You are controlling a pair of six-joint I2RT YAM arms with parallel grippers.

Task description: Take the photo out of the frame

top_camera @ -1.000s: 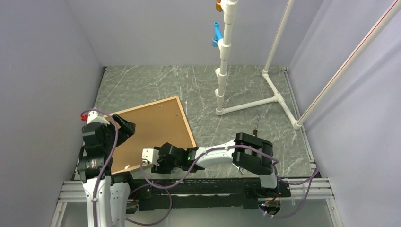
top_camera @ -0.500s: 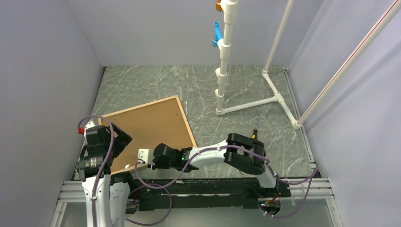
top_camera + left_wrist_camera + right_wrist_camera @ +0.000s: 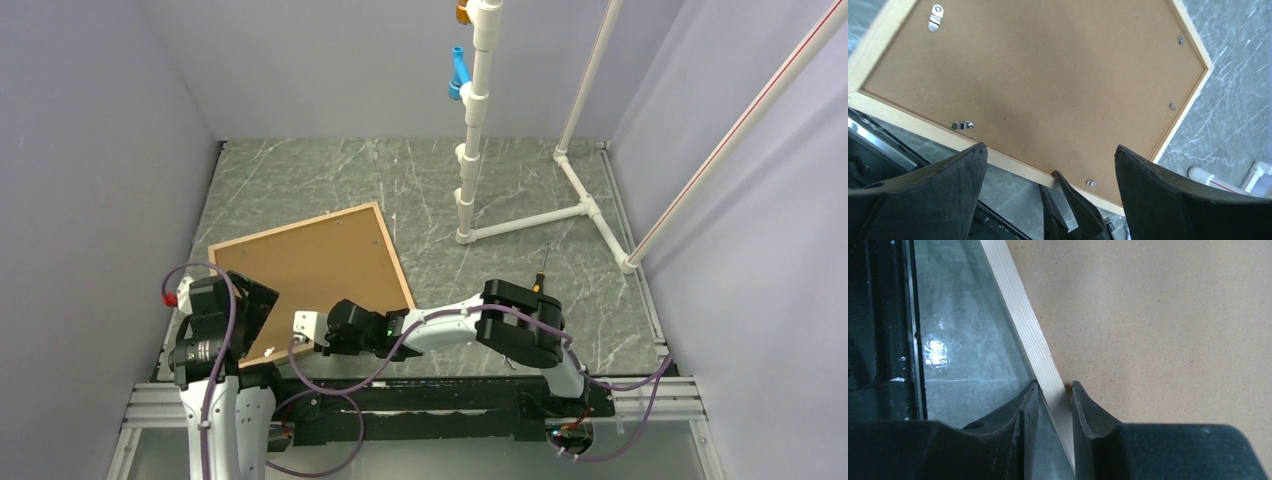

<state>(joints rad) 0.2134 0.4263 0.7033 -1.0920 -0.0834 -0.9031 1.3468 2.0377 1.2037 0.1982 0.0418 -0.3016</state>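
I see the frame [image 3: 394,258] face down on the bench [image 3: 420,180], with the brown backing board [image 3: 310,270] seated inside it and the photo hidden. My right pincer [image 3: 1054,390] grasps the frame's near strip. My left pincer [image 3: 1050,148] hangs released above the frame.

frame [image 3: 393,255] at the near left of my table [image 3: 330,175]
it lies flat, backing board [image 3: 310,265] up. my right gripper [image 3: 1054,390] straddles its near edge, and my left gripper [image 3: 255,300] hangs over its near-left corner. a screwdriver [image 3: 541,268] lies off to the right, with a pipe stand [image 3: 470,150] behind it.
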